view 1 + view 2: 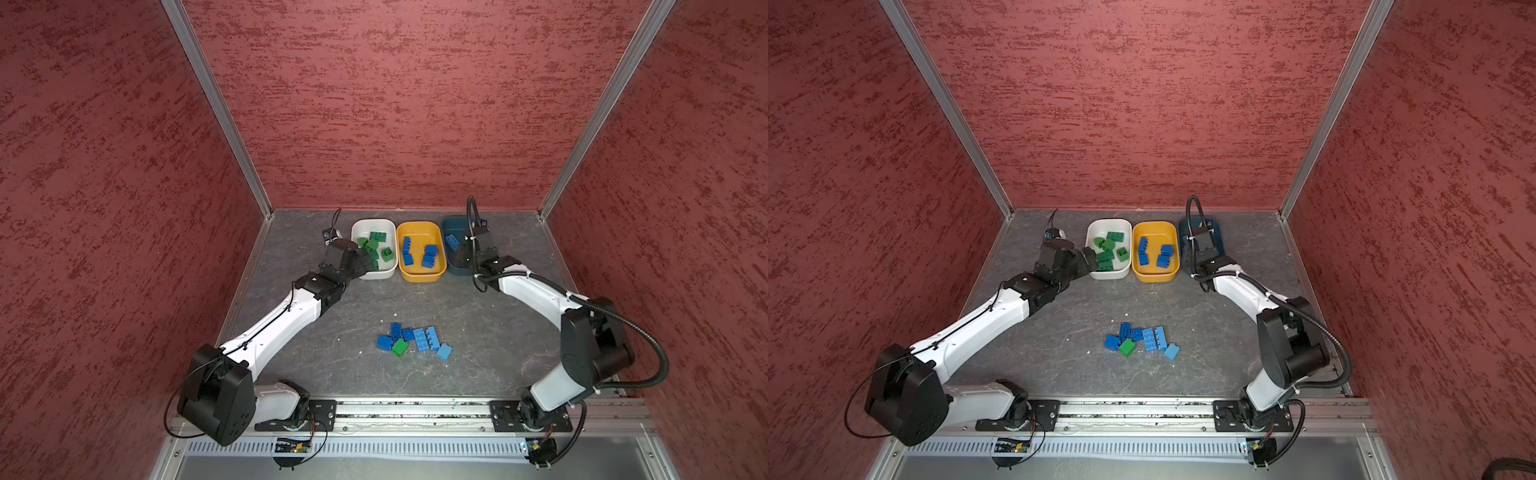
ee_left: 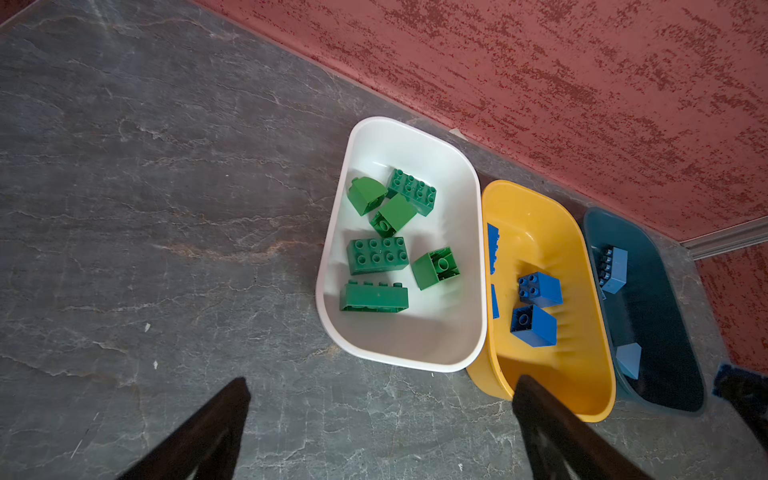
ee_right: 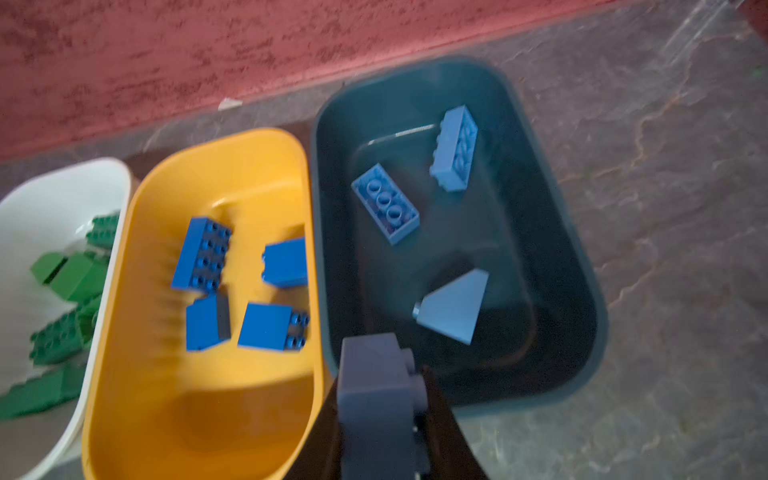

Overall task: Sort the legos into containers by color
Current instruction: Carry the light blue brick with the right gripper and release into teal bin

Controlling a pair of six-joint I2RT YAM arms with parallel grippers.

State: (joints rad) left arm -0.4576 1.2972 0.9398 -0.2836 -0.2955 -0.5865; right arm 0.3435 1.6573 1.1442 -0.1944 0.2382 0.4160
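Three containers stand in a row at the back: a white tub [image 1: 374, 222] with several green legos [image 2: 377, 254], a yellow tub [image 1: 419, 277] with several dark blue ones [image 3: 203, 253], and a teal tub [image 3: 573, 266] with three light blue ones [image 3: 385, 203]. My right gripper [image 3: 380, 382] hangs over the teal tub's near rim, shut on a light blue brick [image 3: 374, 407]. At the white tub's near left corner my left gripper [image 2: 384, 382] is open and empty. A loose pile [image 1: 415, 338] of blue bricks and one green brick [image 1: 400, 347] lies mid-table.
Red textured walls [image 1: 415, 104] close in the back and both sides, right behind the tubs. An aluminium rail [image 1: 411, 409] carrying both arm bases runs along the front edge. Grey stone tabletop [image 1: 291, 353] surrounds the pile.
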